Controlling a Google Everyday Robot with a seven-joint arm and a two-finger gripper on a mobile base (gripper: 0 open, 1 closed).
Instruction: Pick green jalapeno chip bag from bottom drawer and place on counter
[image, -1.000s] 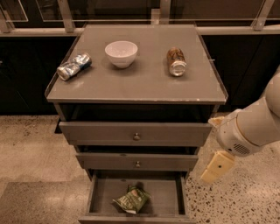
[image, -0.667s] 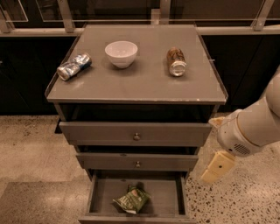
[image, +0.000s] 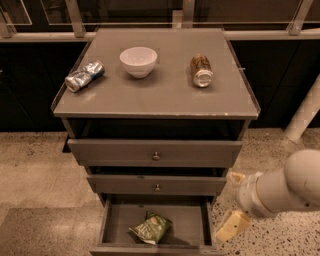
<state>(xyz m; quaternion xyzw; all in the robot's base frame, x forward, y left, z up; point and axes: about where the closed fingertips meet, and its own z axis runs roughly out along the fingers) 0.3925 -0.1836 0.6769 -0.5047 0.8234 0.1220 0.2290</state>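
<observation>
The green jalapeno chip bag (image: 151, 228) lies crumpled on the floor of the open bottom drawer (image: 120, 220), near its middle front. My gripper (image: 233, 201) hangs to the right of the drawers, beside the bottom drawer's right wall and a little above the bag's level. Its two pale fingers are spread apart and hold nothing. The grey counter (image: 165, 97) tops the cabinet above.
On the counter stand a white bowl (image: 138, 61), a crushed silver-blue can (image: 84, 76) at the left and a brown can (image: 201, 70) on its side at the right. The two upper drawers (image: 156, 156) sit slightly pulled out. A white post (image: 305, 112) stands at far right.
My arm and gripper have dropped lower and slightly left, closer to the bottom drawer's right side. The bag and counter items have not moved.
</observation>
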